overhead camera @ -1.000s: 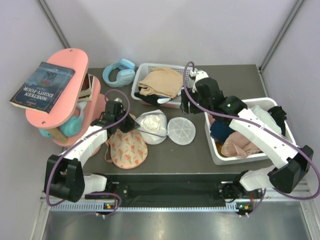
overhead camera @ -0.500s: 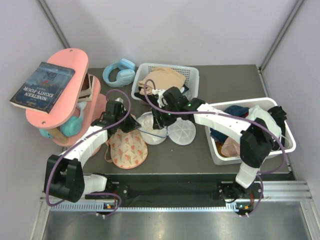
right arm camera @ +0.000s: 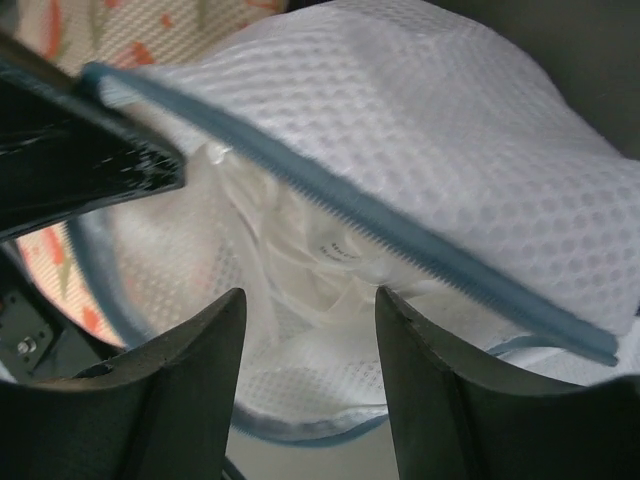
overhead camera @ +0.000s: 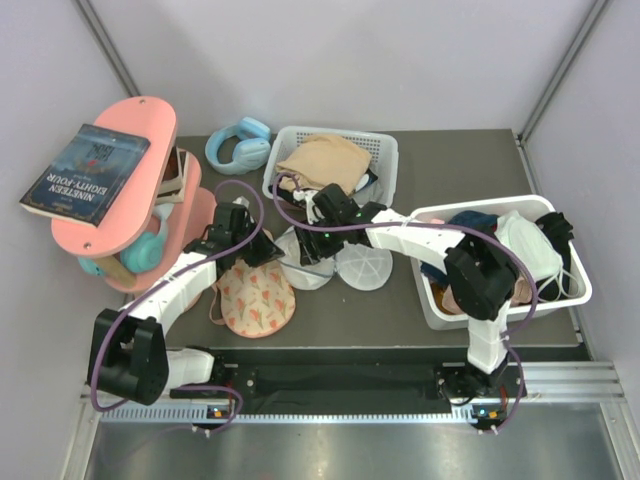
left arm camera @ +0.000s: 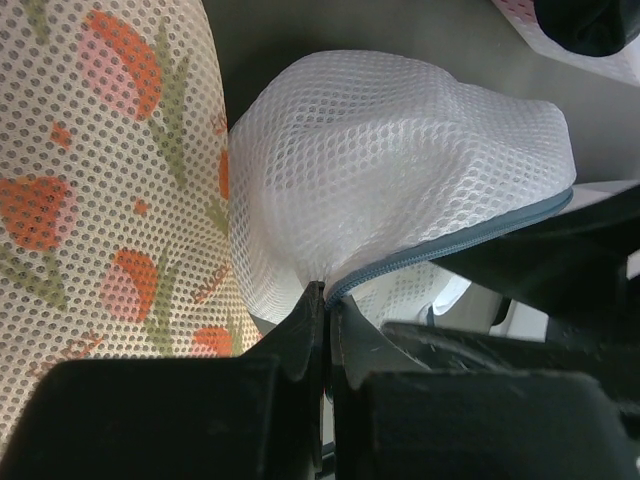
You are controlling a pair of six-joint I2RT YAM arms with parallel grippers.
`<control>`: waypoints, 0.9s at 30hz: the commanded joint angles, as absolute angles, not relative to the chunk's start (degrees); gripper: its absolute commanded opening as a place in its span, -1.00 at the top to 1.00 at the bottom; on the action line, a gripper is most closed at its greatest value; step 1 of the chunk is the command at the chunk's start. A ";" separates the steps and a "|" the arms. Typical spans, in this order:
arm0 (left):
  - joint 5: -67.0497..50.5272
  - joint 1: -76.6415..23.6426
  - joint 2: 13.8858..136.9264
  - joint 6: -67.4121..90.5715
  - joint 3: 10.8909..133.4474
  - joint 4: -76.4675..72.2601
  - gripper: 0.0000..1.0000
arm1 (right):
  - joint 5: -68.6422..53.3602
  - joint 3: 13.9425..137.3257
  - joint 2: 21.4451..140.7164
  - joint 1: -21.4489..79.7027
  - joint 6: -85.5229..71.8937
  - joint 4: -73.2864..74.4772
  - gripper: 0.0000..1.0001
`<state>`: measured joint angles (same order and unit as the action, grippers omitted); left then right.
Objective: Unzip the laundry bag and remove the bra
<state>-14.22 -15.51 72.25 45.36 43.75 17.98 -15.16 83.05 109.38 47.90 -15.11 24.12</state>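
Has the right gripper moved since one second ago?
Yes. The right gripper has swung left and nearer, from the white slatted basket's right end to the white mesh laundry bag.

The laundry bag (left arm camera: 400, 170) is showing as white open-weave mesh cloth, its zip rim (left arm camera: 450, 243) looking like grey-blue woven tape. The bra (left arm camera: 100, 180) is appearing as plain, whitish fabric. The left gripper (left arm camera: 325, 305) is showing smooth black plastic, faintly glossy.
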 commanded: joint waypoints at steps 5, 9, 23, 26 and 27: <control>-15.12 -16.26 71.89 46.14 44.21 14.85 1.00 | -2.91 88.86 112.15 48.69 -16.08 23.82 -0.09; -15.03 -16.35 71.54 46.23 44.47 15.03 1.00 | -0.62 87.81 111.71 48.69 -17.14 24.70 -0.13; -14.59 -16.70 69.87 46.67 43.51 15.29 1.00 | 1.85 88.51 114.70 48.78 -18.02 26.72 -0.22; -14.50 -16.70 69.87 46.76 43.59 15.29 1.00 | 1.15 87.19 115.13 48.78 -18.28 26.28 -0.25; -14.41 -16.70 69.87 46.76 43.68 15.29 1.00 | 0.79 86.84 115.22 48.87 -18.37 26.02 -0.25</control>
<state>-14.31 -16.38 71.59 46.44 43.70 17.56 0.47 86.37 114.65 48.01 -17.76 26.30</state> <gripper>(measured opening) 0.023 0.619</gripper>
